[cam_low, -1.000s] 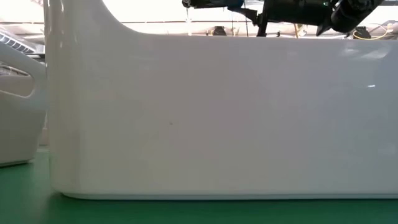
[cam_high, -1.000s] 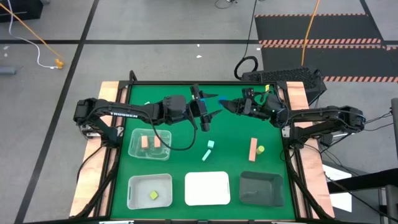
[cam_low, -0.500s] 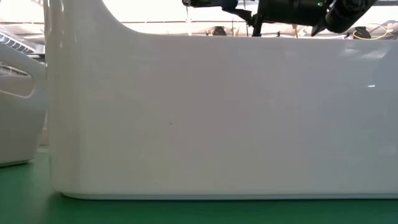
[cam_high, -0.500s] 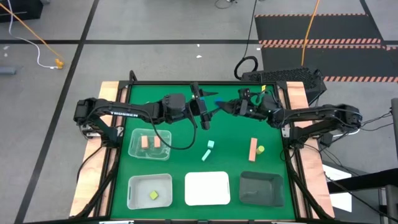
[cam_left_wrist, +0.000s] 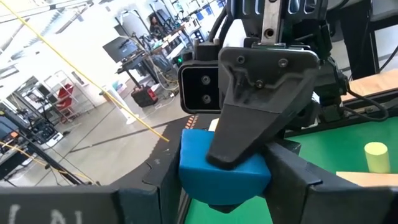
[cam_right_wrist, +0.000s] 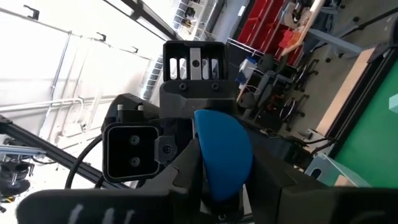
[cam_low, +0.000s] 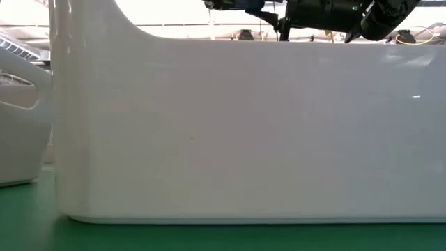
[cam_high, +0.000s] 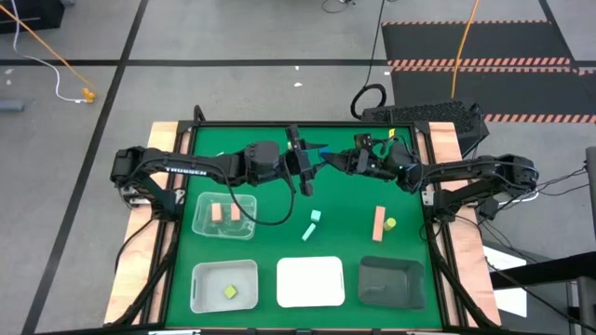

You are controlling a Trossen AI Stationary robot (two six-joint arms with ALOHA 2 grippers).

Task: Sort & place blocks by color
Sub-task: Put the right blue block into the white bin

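1. Mid-air handover above the tabletop (cam_high: 270, 237): right gripper (cam_high: 328, 159) fingers pinched the blue block (cam_left_wrist: 221, 171).
2. Left gripper (cam_high: 312, 160) fingers flanked it, closing.
3. Next, probably: right releases.

Both arms reach inward over the far half of the table (cam_high: 354, 191), the left gripper (cam_high: 310, 164) and the right gripper (cam_high: 337, 160) meeting tip to tip near the middle, with 1 block (cam_high: 321, 152) between them; both grippers' fingers lie against it. Nearer, on the left, a tray (cam_high: 224, 215) holds 2 blocks (cam_high: 225, 213) side by side. Right of it, 2 blocks (cam_high: 312, 225) lie together on the bare table. Farther right, a bar (cam_high: 379, 223) lies just beside a small block (cam_high: 390, 223). Along the near edge stand 3 trays in a row: the left tray (cam_high: 223, 286) holds 1 block (cam_high: 229, 292), then the middle tray (cam_high: 310, 281) and the right tray (cam_high: 391, 281).
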